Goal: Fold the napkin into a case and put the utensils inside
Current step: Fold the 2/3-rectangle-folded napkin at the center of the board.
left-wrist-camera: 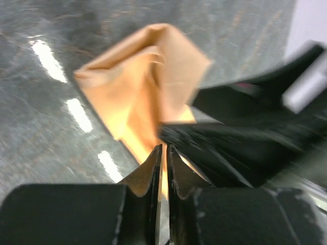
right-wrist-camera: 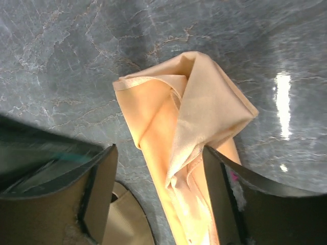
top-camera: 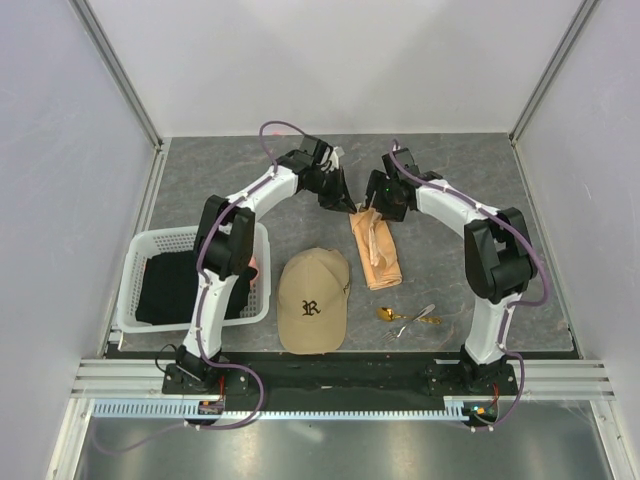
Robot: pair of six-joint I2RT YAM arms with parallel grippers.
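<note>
While the folded napkin [top-camera: 376, 250] lies on the bench [top-camera: 450, 180] just right of the cap [top-camera: 312, 300], your right tool [right-wrist-camera: 161, 184] straddles it spread, left tool [left-wrist-camera: 164, 158] pressed together — pinch the top layer only.

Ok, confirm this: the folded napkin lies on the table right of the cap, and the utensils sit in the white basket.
Not quite: the top view shows the utensils on the table, right of the cap and nearer than the napkin, not in the white basket. The rest holds.

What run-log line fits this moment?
napkin folded | right end effector open over it | left end effector nearly shut | utensils outside
</note>
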